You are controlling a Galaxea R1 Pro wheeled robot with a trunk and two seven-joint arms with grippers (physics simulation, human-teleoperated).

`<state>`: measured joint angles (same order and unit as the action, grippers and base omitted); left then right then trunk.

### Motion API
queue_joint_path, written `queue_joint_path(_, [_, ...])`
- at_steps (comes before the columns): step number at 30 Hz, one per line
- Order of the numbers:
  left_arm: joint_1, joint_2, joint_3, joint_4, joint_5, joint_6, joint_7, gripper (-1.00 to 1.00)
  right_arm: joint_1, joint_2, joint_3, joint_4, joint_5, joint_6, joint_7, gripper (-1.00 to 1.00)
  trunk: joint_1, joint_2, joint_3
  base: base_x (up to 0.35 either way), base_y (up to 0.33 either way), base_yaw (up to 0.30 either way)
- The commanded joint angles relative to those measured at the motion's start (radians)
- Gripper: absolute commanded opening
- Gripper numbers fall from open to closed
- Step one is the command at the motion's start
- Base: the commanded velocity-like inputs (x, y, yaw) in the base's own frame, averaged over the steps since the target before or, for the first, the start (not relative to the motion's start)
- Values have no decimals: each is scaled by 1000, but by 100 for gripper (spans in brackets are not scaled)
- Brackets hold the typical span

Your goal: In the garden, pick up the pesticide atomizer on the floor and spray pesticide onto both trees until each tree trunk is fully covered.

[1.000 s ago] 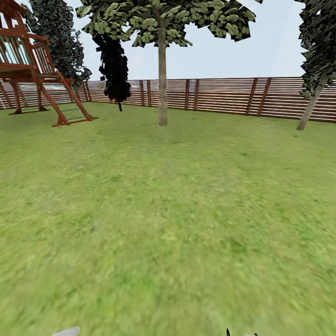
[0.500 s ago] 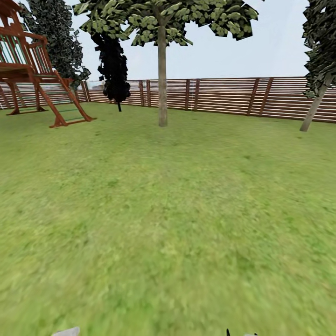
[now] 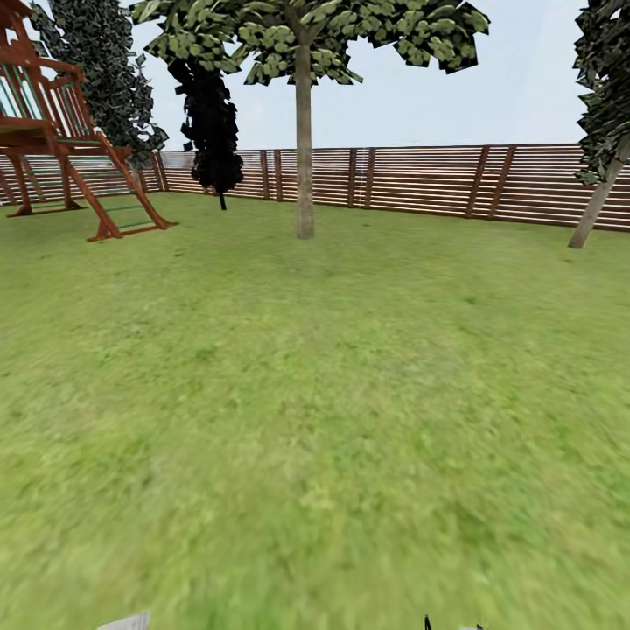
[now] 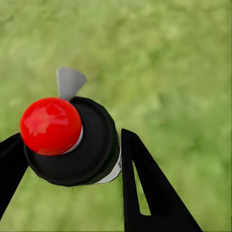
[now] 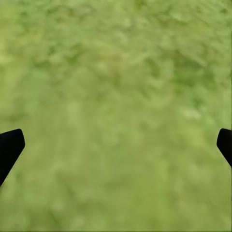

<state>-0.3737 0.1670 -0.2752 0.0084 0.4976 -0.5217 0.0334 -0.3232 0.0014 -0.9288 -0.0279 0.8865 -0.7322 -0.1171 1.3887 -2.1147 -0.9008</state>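
Where the left gripper (image 4: pixel 67 159) is seen from the left wrist camera, the pesticide atomizer (image 4: pixel 72 140) is held tight between its two black fingers (image 4: pixel 145 193). The little bottle is seen from the top. It is round and black, with a shiny red ball for a nozzle and a thin white band low on its side. A small grey pointed piece sticks out past the red top. Green grass (image 4: pixel 169 63) is seen under it, well below.

The right gripper (image 5: pixel 116 145) is spread wide, and nothing is held in it. Only the black tips of its fingers (image 5: pixel 9 147) are seen at the two sides, with blurry grass between them.

From the head camera, a wide lawn (image 3: pixel 315 420) is seen. A tall tree (image 3: pixel 304 35) with green and white leaves stands far ahead in the middle. Its tree trunk (image 3: pixel 304 149) is straight, bare and grey-brown. A second tree with a leaning trunk (image 3: pixel 598 206) is seen far to the right. A brown slat fence (image 3: pixel 420 179) runs behind them. A narrow black tree (image 3: pixel 210 122) and a red-brown wooden play frame (image 3: pixel 61 131) stand far to the left.
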Motion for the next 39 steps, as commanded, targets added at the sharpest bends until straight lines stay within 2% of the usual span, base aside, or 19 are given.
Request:
queue_joint_path(1, [-1,0,-9,1,4,-3,3,-100,0,0,-2,0,11,-1,-9,100,0,0,-1,339,0,0])
queue_joint_path(39, [-1,-1,-9,1,4,-3,3,-100,0,0,-2,0,11,-1,-9,100,0,0,-1,339,0,0])
